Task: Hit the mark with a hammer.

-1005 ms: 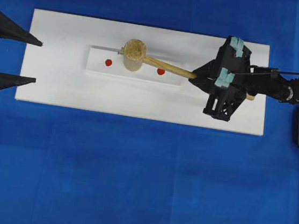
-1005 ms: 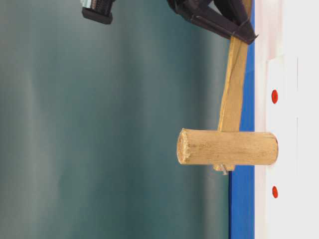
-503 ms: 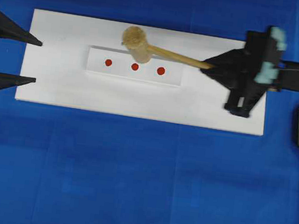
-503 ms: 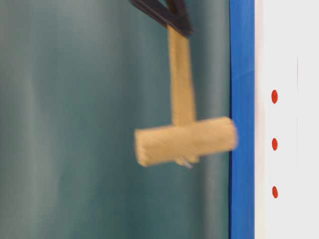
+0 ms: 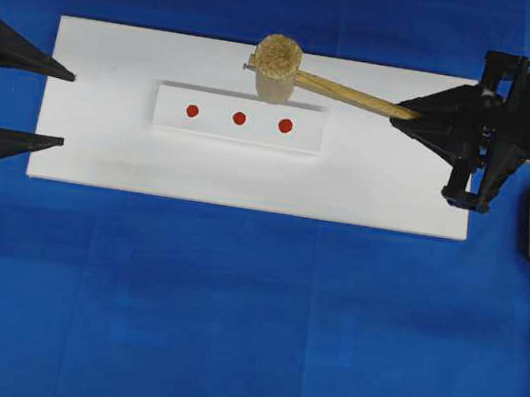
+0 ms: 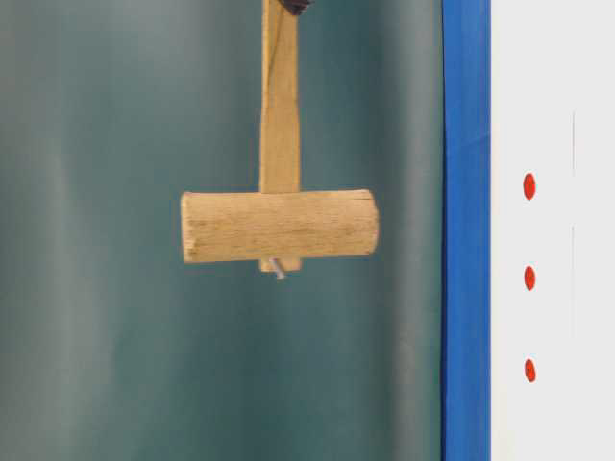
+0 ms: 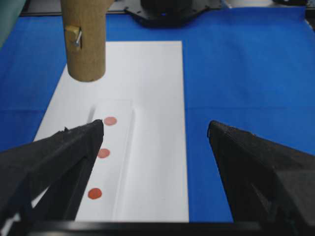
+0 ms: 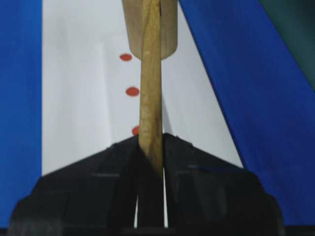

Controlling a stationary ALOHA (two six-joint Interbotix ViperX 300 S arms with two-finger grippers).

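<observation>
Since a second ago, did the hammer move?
Yes. The hammer lifted off the middle red dot and swung up and rightward, away from the white board, held by the right gripper.

Black arms, black pointed tool (image 5: 419, 111) fingers, teal patches

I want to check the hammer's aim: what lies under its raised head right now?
Nothing touches the hammer head: it hangs in air. Overhead it hides part of the white board beside the red marks; all three marks show.
</observation>
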